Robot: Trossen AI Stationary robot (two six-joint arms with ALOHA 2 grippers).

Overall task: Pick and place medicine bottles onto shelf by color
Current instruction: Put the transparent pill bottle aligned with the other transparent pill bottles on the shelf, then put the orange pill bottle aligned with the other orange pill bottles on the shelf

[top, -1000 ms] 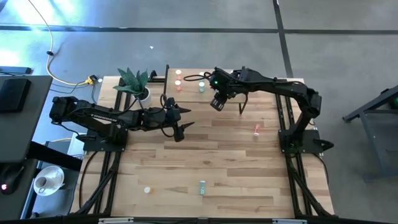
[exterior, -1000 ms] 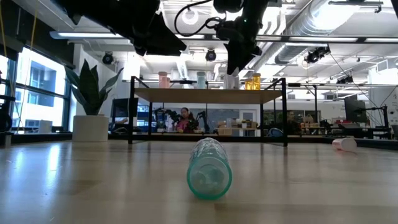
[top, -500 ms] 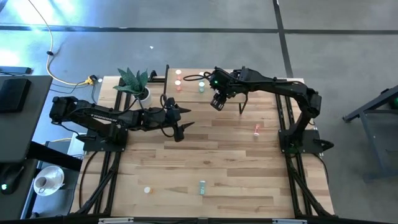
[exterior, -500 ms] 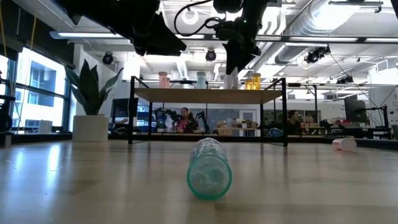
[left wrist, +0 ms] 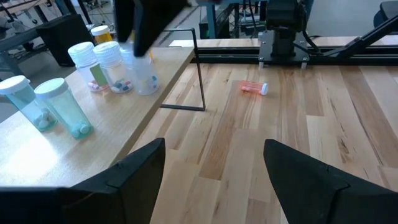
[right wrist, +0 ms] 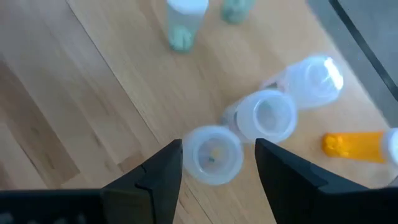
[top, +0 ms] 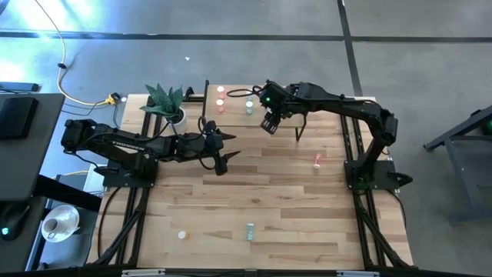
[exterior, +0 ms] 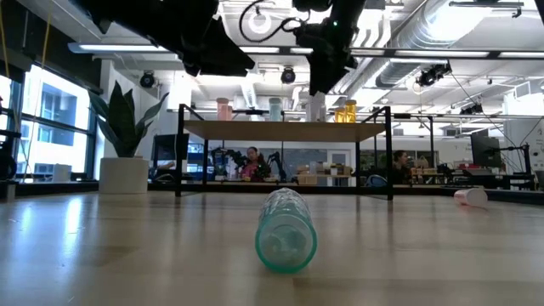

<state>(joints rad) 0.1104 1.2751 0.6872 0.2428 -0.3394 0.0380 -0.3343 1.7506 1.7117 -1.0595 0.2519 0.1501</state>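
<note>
Right wrist view shows you the right gripper (right wrist: 217,163) partly open, straddling a clear bottle (right wrist: 212,155) standing upright on the shelf (right wrist: 112,93) directly below it, touching its clear neighbour (right wrist: 267,116). Your left gripper (top: 221,148) hangs open mid-table, well apart.

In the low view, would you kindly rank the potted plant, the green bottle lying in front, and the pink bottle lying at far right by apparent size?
1. Potted plant
2. Green bottle, though it lies nearest the camera, which inflates it
3. Pink bottle, farther off, so its true size against the green one is unsure
</note>
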